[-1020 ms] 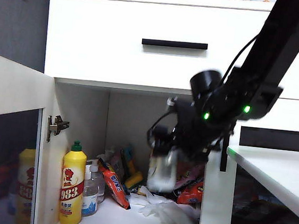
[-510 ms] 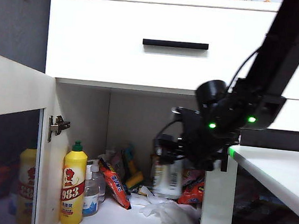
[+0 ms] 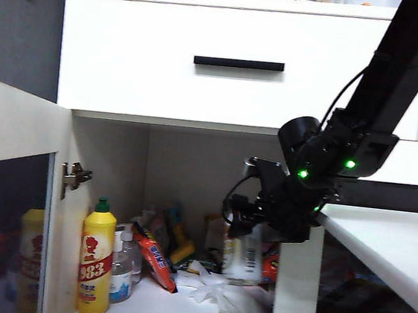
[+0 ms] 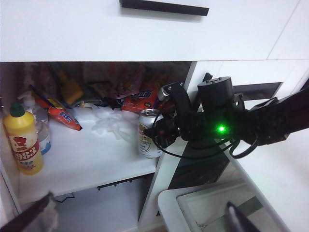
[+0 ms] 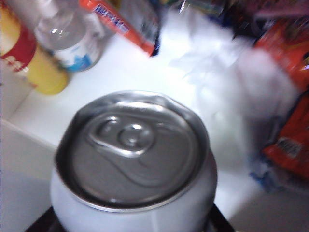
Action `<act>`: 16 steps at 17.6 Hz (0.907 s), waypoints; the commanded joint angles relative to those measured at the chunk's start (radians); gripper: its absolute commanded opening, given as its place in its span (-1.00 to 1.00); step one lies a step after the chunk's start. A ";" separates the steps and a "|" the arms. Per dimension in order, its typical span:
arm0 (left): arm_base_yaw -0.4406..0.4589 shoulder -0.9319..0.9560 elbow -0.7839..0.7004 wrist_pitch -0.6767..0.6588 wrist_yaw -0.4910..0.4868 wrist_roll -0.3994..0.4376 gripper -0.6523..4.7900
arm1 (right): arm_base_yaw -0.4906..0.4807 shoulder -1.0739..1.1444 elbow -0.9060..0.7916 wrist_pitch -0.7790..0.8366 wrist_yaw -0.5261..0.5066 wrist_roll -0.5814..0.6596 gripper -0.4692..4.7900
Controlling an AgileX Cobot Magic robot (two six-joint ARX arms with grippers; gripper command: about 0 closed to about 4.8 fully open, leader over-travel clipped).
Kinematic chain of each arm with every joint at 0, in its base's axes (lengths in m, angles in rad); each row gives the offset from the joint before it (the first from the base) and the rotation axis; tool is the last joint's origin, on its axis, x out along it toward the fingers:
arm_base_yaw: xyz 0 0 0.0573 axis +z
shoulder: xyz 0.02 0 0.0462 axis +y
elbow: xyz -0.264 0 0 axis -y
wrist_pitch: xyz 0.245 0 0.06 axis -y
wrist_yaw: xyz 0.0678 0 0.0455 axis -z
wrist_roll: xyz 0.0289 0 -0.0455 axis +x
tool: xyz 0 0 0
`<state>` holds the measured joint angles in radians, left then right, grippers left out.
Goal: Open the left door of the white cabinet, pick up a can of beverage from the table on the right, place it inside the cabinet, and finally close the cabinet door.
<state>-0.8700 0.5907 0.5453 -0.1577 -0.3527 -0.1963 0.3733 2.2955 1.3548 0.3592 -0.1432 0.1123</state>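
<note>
the right end effector (image 4: 159, 133) grips the can of beverage (image 4: 148, 140) at mid-wall inside the white cabinet (image 3: 203, 66), 3 o'clock of the yellow bottle (image 3: 96, 258) — thin, smooth, dentable; left end effector (image 4: 140, 220) gapes wide.

I held the can of beverage (image 5: 133, 164) over the white shelf (image 5: 145, 72), near the orange-red packets.

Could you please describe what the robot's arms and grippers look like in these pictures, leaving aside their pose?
The right arm is matte black and boxy, with a round black drum at the wrist, small green lights and thin black cables looping to the right gripper, also black. Of the left gripper the left wrist view shows only two dark, tapering fingertips at the picture's edge.
</note>
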 commanded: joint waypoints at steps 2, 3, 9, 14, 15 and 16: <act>0.000 -0.001 0.001 0.006 -0.030 0.001 1.00 | 0.021 0.008 0.050 0.138 -0.192 -0.005 0.01; 0.000 -0.002 0.001 0.005 -0.029 -0.003 1.00 | 0.040 0.008 0.050 0.137 -0.219 -0.004 0.01; 0.000 -0.004 0.002 -0.055 -0.161 0.001 1.00 | 0.100 -0.049 0.050 0.120 -0.218 0.015 0.01; 0.000 -0.005 0.002 -0.092 -0.156 -0.002 1.00 | 0.124 -0.041 0.051 0.158 -0.081 0.011 0.01; 0.000 -0.004 0.002 -0.091 -0.156 -0.002 1.00 | 0.123 -0.036 0.056 0.164 -0.084 0.011 0.01; 0.000 -0.003 0.002 -0.091 -0.156 -0.003 1.00 | 0.123 -0.023 0.072 0.169 -0.084 0.016 0.01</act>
<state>-0.8700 0.5865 0.5453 -0.2558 -0.5087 -0.1993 0.4938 2.2784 1.3987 0.4435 -0.2237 0.1253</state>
